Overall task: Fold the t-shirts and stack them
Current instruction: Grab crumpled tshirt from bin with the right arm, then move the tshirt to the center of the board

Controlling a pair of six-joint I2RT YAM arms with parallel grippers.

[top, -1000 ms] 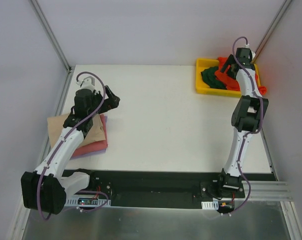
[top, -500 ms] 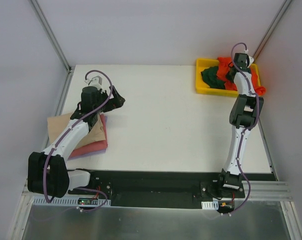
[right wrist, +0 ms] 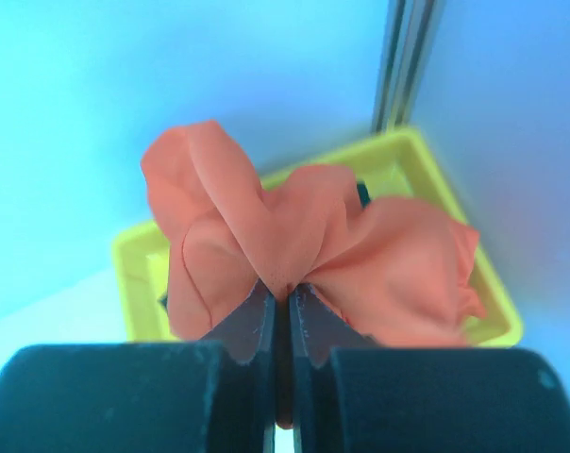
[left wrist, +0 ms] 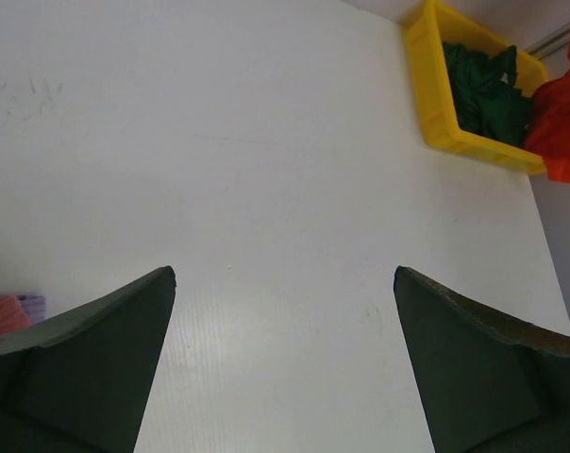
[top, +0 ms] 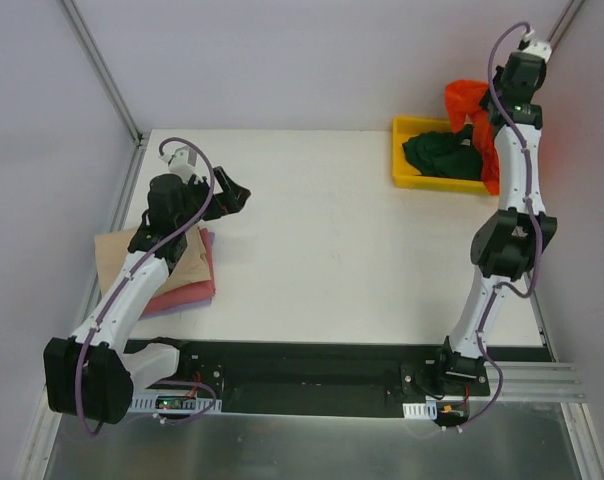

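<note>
My right gripper (right wrist: 287, 288) is shut on a pinch of the bright orange-red t-shirt (right wrist: 266, 222), held high at the back right. The shirt (top: 466, 101) hangs bunched from my right gripper (top: 490, 112), over the yellow tray (top: 406, 170). A dark green t-shirt (top: 440, 154) lies crumpled in that tray. At the left edge a folded tan t-shirt (top: 116, 256) rests on a folded pink one (top: 188, 289). My left gripper (top: 236, 194) hovers just right of that stack over bare table, jaws wide open (left wrist: 285, 274) with nothing between them.
The left wrist view shows the yellow tray (left wrist: 427, 90) far across the white table (left wrist: 266, 170), with the green shirt (left wrist: 483, 85) in it and orange cloth (left wrist: 561, 127) at its right. Walls and a metal post close the back corner.
My right gripper shut on the orange-red shirt down in the tray, then rose with it, pulling it up and out. The left arm shifted slightly and stayed open.
</note>
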